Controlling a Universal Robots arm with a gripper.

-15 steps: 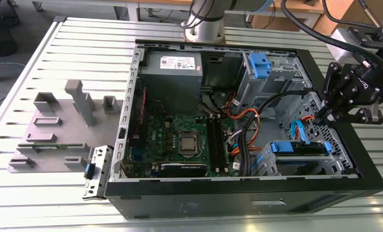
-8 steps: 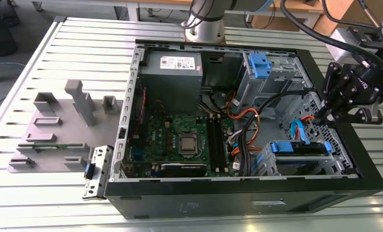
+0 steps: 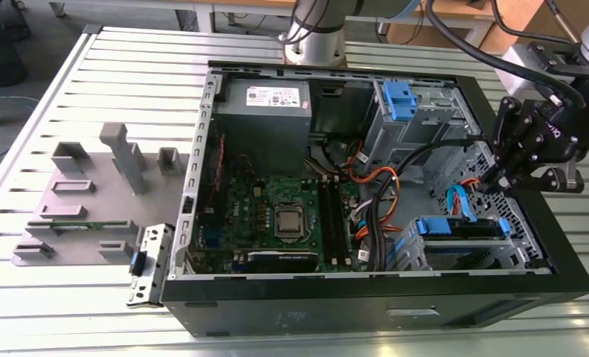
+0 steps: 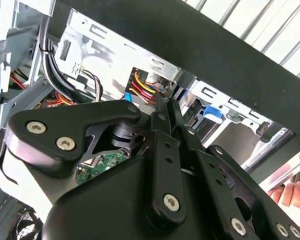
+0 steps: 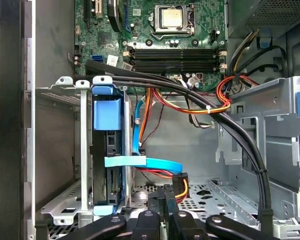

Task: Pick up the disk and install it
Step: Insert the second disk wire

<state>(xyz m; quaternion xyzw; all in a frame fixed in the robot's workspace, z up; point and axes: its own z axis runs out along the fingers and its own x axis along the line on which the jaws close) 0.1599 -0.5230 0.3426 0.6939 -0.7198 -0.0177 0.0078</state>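
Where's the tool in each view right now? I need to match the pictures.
Exterior view: tool at the case's edge on the exterior view's right, near the disk.
Second wrist view: tool pointing at the orange wires.
First wrist view: tool beside the disk.
Shared landmark: the orange wires.

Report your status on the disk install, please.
Gripper at the case's edge, beside the drive cage. Disk sits in the cage, not held. Blue cable close by the gripper.
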